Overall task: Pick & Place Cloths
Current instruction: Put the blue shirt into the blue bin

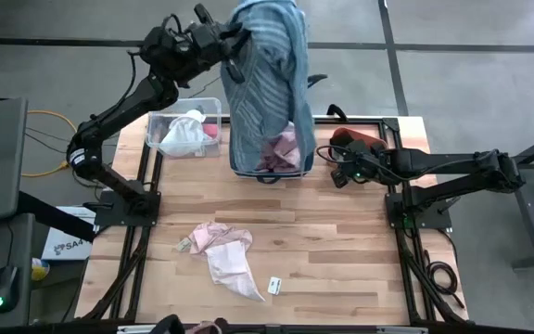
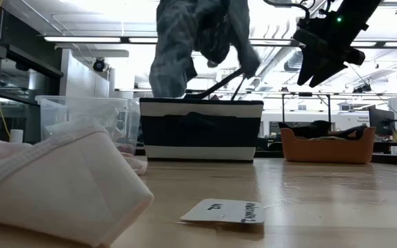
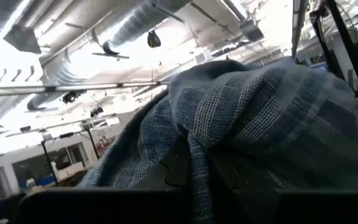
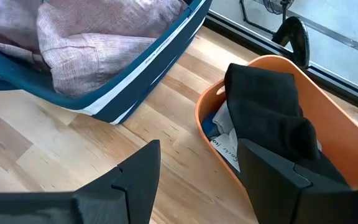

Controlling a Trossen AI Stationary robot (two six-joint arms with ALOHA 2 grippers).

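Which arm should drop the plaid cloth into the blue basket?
Left. The left gripper already holds the teal-blue plaid cloth hanging over the basket; the right gripper hovers open beside it, empty.

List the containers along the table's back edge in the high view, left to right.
clear plastic bin → blue striped basket, with the plaid cloth hanging over it from the left gripper → orange bin

The large teal-blue plaid cloth (image 1: 265, 79) hangs over the dark white-striped fabric basket (image 1: 269, 172) at the table's far middle, clear plastic bin (image 1: 156, 125) to its left, orange tub (image 1: 364, 141) to its right, pale pink cloth (image 1: 225, 252) lying nearer the front edge.
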